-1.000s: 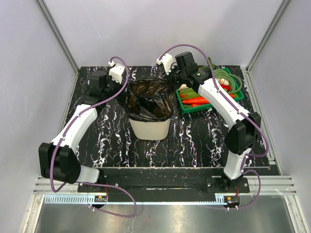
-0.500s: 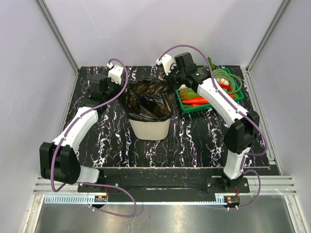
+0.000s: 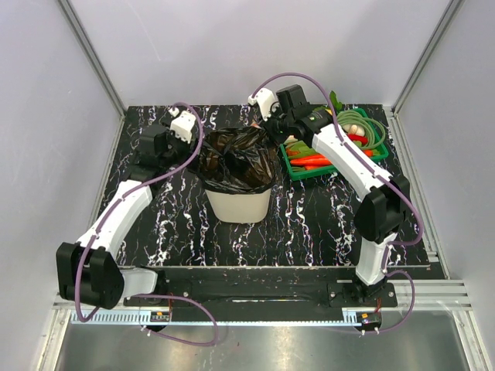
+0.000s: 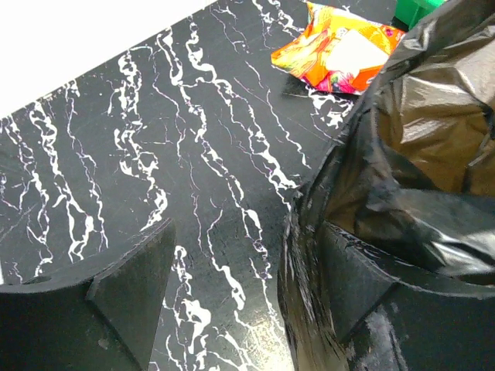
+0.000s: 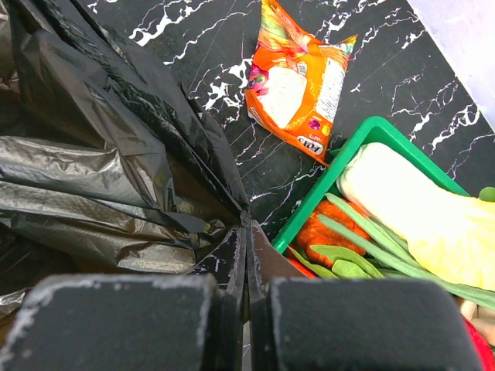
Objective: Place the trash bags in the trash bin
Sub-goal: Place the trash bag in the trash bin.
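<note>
Black marbled table: bag sits in the bin, its edge draped over the rim. Right gripper is clamped on the bag's far edge, probably to hold it taut. Left gripper has jaws apart at the bag's side (gripping nothing).

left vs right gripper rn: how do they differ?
The left gripper is open, fingers wide apart; the right gripper is shut, fingers pressed together. The left gripper has one finger against the trash bag and grips nothing; the right gripper seems to pinch a fold of it. The left gripper is at the trash bin's left side, the right gripper by the green tray. Both sit at the bag's rim.
</note>
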You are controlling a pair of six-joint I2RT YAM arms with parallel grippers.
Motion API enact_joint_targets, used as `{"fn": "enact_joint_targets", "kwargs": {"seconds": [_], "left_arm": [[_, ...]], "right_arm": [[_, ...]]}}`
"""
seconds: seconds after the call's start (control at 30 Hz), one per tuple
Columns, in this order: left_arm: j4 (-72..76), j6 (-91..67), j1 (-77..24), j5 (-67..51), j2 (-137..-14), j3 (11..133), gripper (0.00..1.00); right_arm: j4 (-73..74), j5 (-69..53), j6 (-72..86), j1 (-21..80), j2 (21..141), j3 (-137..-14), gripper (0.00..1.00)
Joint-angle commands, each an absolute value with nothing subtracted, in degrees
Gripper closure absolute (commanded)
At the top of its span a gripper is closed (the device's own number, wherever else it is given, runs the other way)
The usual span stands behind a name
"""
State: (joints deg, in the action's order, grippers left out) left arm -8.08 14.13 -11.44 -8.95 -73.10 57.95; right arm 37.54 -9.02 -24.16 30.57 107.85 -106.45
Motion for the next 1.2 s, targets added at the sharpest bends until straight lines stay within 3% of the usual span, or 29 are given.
{"fn": "enact_joint_targets", "kwargs": {"seconds": [0.0, 0.43, 0.7, 0.9, 1.17], "left_arm": [[-9.3, 16.8, -11.2, -12.0, -69.3, 58.0, 0.22], [-19.5, 21.8, -11.2, -14.6, -64.3, 62.7, 0.16], [-29.0, 24.9, -11.2, -16.3, -60.6, 69.3, 0.14], [-35.6, 27.9, -11.2, -17.9, -58.4, 73.1, 0.1], [-56.8, 47.5, -11.2, -38.7, -57.1, 77.4, 0.07]], "right_arm": [[36.6, -7.6, -24.1, 30.2, 104.9, -105.4, 1.0], [36.7, -0.7, -25.3, 30.3, 100.4, -102.5, 0.91], [37.1, 3.0, -26.8, 30.3, 96.6, -99.9, 0.6], [38.6, 5.0, -27.2, 30.3, 93.0, -98.8, 0.5], [44.9, 3.0, -26.5, 30.3, 87.4, -98.9, 0.29]]}}
